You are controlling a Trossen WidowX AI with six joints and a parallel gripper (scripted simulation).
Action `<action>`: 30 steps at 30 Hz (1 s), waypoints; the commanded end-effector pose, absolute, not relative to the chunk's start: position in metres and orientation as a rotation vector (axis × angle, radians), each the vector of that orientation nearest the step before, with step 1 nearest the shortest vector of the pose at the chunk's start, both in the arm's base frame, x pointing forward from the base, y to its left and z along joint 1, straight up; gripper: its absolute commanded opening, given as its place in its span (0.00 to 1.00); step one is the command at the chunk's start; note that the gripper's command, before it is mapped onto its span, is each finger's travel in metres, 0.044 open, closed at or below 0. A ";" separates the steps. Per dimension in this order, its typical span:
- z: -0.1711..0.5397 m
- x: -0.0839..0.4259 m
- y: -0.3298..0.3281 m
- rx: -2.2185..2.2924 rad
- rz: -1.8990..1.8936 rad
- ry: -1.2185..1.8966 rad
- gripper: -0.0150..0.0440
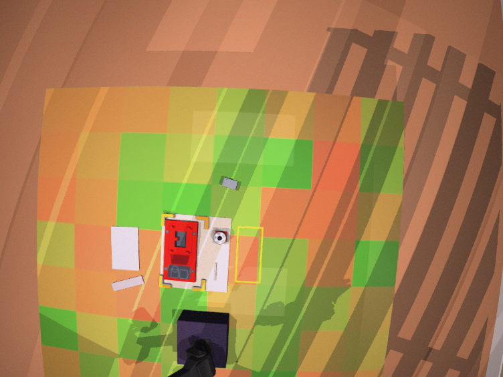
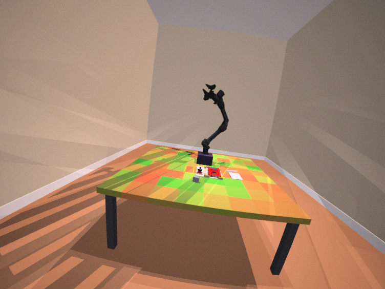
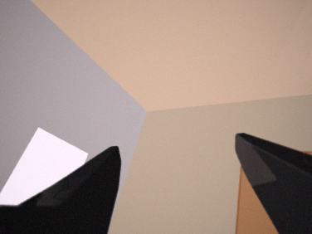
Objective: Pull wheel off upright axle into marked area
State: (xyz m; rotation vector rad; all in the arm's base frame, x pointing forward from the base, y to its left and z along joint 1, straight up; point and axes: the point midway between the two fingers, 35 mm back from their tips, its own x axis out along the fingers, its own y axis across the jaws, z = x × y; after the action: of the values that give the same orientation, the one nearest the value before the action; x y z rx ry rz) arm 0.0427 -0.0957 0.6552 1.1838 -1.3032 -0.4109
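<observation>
Top view: wheel point(image 1: 219, 236) sits flat on its upright axle, hole upward.

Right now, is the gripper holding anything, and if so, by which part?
Nothing is held. The gripper is open, raised high above the table with only wall and ceiling between its fingers. The wheel sits on its axle, untouched.

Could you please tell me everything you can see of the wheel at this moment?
The wheel is small and round, with a white rim and a dark centre, though it is too small to make out finer parts. It sits at the far right corner of the pale board, beside the red panel and just left of the yellow-outlined area. Nothing grips it: the open gripper is raised high above the table, well away.
</observation>
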 end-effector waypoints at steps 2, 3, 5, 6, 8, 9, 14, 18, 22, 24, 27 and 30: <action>0.627 0.061 -0.155 1.231 -0.554 -1.156 0.76; 0.620 0.067 -0.167 1.238 -0.585 -1.117 0.76; 0.604 0.080 -0.189 1.247 -0.643 -1.033 0.76; 0.596 0.087 -0.200 1.249 -0.670 -0.988 0.76; 0.578 0.103 -0.219 1.251 -0.719 -0.894 0.76; 0.571 0.113 -0.224 1.261 -0.717 -0.854 0.76; 0.551 0.138 -0.238 1.273 -0.727 -0.740 0.76; 0.529 0.163 -0.250 1.273 -0.746 -0.626 0.76; 0.486 0.197 -0.268 1.239 -0.809 -0.425 0.76; 0.459 0.219 -0.275 1.210 -0.835 -0.296 0.76; 0.420 0.247 -0.279 1.160 -0.856 -0.118 0.76; 0.379 0.276 -0.273 1.105 -0.852 0.069 0.76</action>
State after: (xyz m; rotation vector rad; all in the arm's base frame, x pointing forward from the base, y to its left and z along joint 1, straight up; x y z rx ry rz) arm 0.2463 -0.2773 0.4227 1.1597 -0.1231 -0.8512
